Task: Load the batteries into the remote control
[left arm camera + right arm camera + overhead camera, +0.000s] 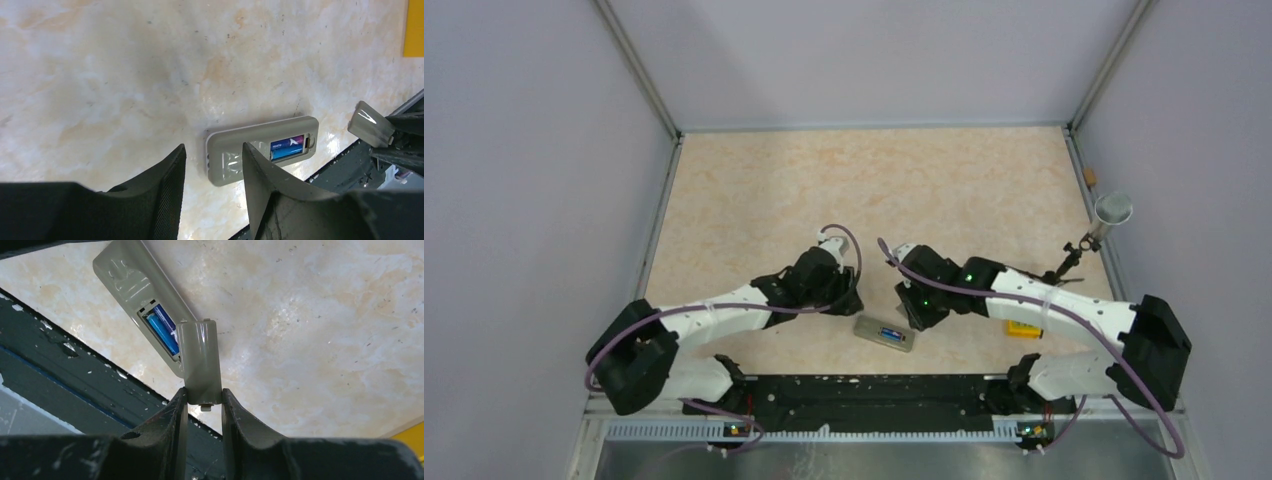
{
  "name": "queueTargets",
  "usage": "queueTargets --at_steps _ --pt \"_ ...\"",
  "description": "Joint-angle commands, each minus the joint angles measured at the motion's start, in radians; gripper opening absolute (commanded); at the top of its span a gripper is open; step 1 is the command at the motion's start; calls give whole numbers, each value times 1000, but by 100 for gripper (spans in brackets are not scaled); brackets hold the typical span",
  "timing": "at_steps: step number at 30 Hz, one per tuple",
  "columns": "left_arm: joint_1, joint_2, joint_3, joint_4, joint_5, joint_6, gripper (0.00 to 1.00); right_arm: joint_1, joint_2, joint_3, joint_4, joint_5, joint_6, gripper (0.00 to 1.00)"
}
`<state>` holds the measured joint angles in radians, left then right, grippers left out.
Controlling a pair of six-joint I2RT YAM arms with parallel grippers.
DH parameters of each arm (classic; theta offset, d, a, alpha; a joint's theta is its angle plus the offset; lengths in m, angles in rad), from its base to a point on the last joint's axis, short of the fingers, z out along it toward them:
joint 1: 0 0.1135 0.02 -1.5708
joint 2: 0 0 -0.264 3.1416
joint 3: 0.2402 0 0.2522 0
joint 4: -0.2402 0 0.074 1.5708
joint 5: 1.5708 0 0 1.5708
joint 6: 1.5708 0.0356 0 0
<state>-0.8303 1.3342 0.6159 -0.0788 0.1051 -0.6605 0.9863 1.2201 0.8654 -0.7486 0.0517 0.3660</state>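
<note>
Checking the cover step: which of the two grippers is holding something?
The right gripper: it pinches the grey battery cover. The left gripper stands open and empty.

Likely lab, plain walled enclosure (pixel 524 150), marbled tabletop (pixel 864 190)

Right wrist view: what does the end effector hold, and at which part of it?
The right end effector holds the grey battery cover, pinched across its width at the end nearest the camera.

no readable text, battery (pixel 287 146) label too blurred
</note>
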Motion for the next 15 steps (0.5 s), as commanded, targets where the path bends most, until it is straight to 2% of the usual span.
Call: queueTargets --at_steps 1,9,15 --pt "17 -147 -72 -33 -92 -27 48 14 51 95 -38 -34 -58 1" --pt "42 -419 -192 -97 -179 -56 50 24 166 219 -160 -24 -154 0" --pt "41 -585 -236 -133 -201 -45 50 88 259 278 -227 9 -254 0"
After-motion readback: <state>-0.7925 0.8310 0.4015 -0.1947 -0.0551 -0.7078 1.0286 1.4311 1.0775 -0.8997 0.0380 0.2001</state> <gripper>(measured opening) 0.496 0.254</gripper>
